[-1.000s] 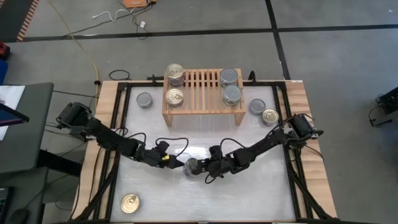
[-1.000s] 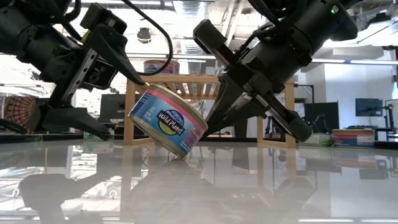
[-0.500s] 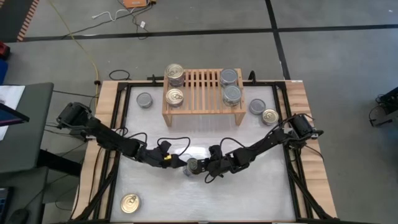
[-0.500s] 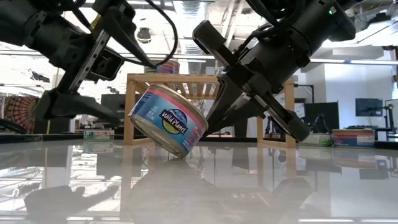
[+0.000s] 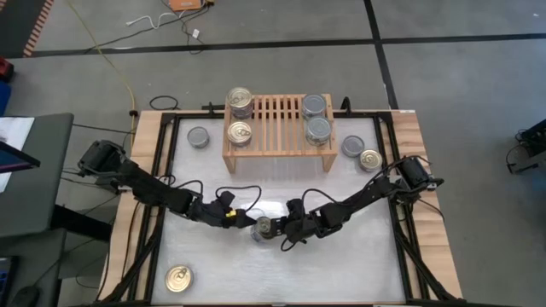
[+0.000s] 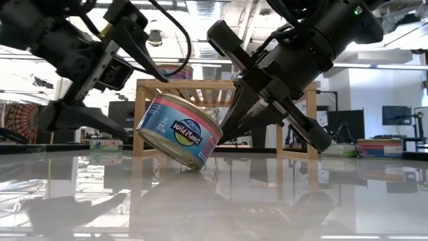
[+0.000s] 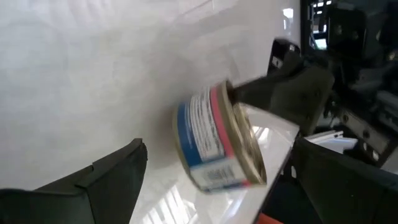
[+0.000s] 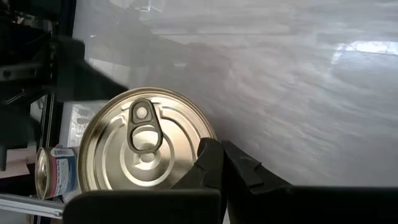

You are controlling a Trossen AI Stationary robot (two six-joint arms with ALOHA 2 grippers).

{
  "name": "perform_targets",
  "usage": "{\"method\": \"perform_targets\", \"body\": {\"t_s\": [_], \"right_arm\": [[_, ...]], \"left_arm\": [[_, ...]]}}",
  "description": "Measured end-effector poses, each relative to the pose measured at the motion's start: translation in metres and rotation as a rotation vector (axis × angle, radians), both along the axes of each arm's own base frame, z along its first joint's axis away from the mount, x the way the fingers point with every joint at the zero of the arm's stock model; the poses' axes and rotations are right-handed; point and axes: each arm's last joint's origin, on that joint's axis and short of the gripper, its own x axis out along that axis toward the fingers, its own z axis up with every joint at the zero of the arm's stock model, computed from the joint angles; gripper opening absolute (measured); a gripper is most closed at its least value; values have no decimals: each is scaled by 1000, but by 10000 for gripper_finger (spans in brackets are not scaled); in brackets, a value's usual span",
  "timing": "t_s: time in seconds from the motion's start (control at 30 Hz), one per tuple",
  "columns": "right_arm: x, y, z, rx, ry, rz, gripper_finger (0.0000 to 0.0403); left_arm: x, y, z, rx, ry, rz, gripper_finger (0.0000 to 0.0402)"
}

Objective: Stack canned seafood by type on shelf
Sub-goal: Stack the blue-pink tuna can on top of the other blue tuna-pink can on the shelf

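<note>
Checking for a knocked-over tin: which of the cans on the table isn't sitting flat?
The Wild Planet can at the table's middle, between the two grippers: it is tipped up on its edge. The cans on the shelf and around the table rest flat.

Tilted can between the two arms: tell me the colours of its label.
The tilted can has a blue label with a pink band along its upper edge and white lettering; the low view shows it best.

Two black jointed arms, matte angular housings; looped black cables; a yellow mark, possibly a label, on the left arm (image 5: 227,216).
</note>
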Motion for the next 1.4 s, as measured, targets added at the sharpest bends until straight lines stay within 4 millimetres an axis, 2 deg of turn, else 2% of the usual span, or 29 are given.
{"method": "perform_targets", "body": {"t_s": [0.2,0.53,0.87,1.17,1.3,1.4], "right_arm": [[0,0,0,0,0,1,24],[0,0,0,-12,3,12,24],[1,-3,0,-55,13,48,25],[2,-4,0,-64,10,56,25],[2,-5,1,-65,8,54,25],[3,-5,1,-66,5,50,23]], "left_arm": [[5,11,0,-20,16,-50,384],[3,7,0,-100,23,-27,384],[-4,-11,0,-245,22,69,384],[-16,-36,4,-268,-33,193,384],[-10,-47,14,-243,-27,216,384],[2,-54,11,-225,-13,229,384]]}}
